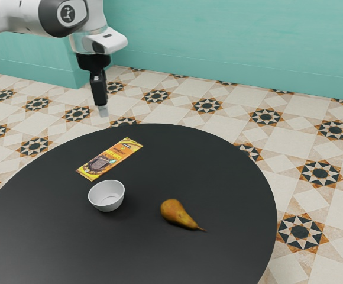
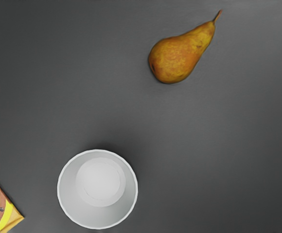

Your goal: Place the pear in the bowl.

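Judging by the layout, at the approach step: pear [image 1: 177, 214] on the table [image 1: 225, 171], below and out ahead of the claw [image 1: 103, 110]; cannot tell whether clenched or released. Next, probably needs carrying forward past the bowl [image 1: 107, 207], then lowering over the pear's thick end. Empty bowl, upright, below the claw and nearer to it than the pear, close to a yellow packet [image 1: 110, 159]

Exterior: high, slanting down; wrist: nearer, straight down; shared: pear [image 2: 177, 57], bowl [image 2: 100, 182].
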### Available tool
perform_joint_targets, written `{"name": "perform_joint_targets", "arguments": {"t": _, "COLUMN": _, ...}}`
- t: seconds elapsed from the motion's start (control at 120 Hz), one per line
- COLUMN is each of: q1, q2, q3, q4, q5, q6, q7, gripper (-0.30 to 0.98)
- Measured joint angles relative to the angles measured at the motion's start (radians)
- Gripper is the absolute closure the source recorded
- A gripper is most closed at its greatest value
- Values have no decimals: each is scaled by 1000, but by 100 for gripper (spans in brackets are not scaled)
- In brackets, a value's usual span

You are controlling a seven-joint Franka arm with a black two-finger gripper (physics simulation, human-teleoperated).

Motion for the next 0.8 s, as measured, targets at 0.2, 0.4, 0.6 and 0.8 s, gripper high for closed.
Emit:
{"name": "perform_joint_targets", "arguments": {"t": 0.2, "q1": 22, "q2": 1, "q3": 0, "q4": 1, "q5": 4, "q6": 3, "q7": 33, "gripper": 0}}
{"name": "perform_joint_targets", "arguments": {"t": 0.4, "q1": 35, "q2": 23, "q3": -1, "q4": -4, "q5": 9, "q6": 7, "q7": 118, "gripper": 0}}
{"name": "perform_joint_targets", "arguments": {"t": 0.6, "q1": -69, "q2": 80, "q3": -8, "q4": -59, "q5": 2, "q6": 29, "q7": 233, "gripper": 0}}
{"name": "perform_joint_targets", "arguments": {"t": 0.8, "q1": -122, "q2": 193, "q3": -20, "q4": -114, "q5": -14, "q6": 118, "q7": 318, "gripper": 0}}
